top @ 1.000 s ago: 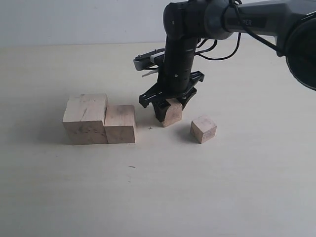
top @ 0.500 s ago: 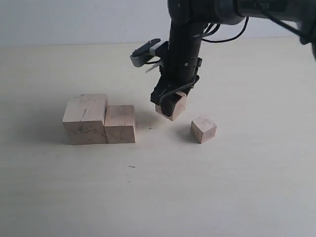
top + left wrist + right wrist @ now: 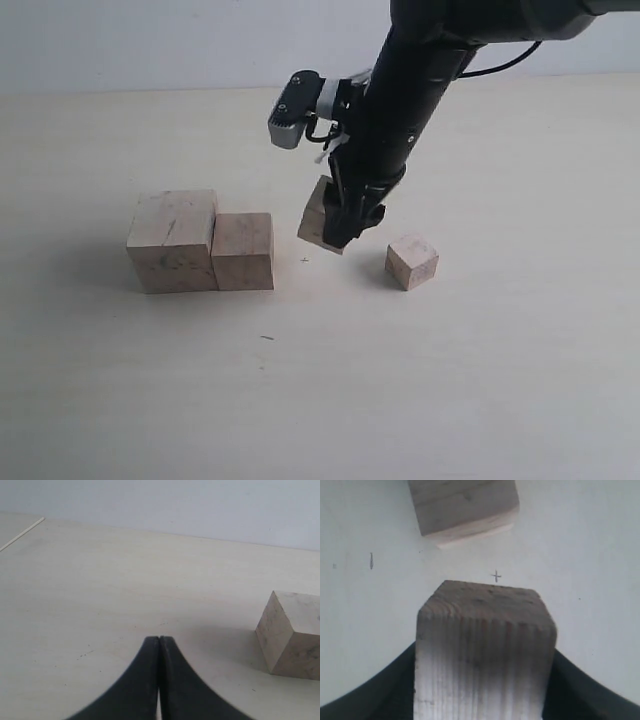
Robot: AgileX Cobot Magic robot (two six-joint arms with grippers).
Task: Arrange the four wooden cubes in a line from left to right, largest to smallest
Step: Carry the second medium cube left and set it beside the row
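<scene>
The largest cube (image 3: 172,240), smudged and cracked, stands at the left with the second cube (image 3: 243,250) touching its right side. My right gripper (image 3: 348,218) is shut on the third cube (image 3: 316,225), held tilted just above the table, right of the second cube and apart from it. In the right wrist view the held cube (image 3: 485,645) fills the right gripper (image 3: 485,680), with the second cube (image 3: 462,505) beyond. The smallest cube (image 3: 412,261) sits alone, turned askew, to the right. My left gripper (image 3: 159,640) is shut on nothing; a smudged cube (image 3: 292,632) lies off to its side.
A small cross mark (image 3: 305,260) is drawn on the pale tabletop (image 3: 320,400) between the second cube and the held one; the same cross mark (image 3: 496,576) shows in the right wrist view. A short dark scratch (image 3: 267,337) lies nearer the front.
My right gripper has lifted the third cube off the table and carried it a little to the left, tilting as it went. The other cubes have not moved.
</scene>
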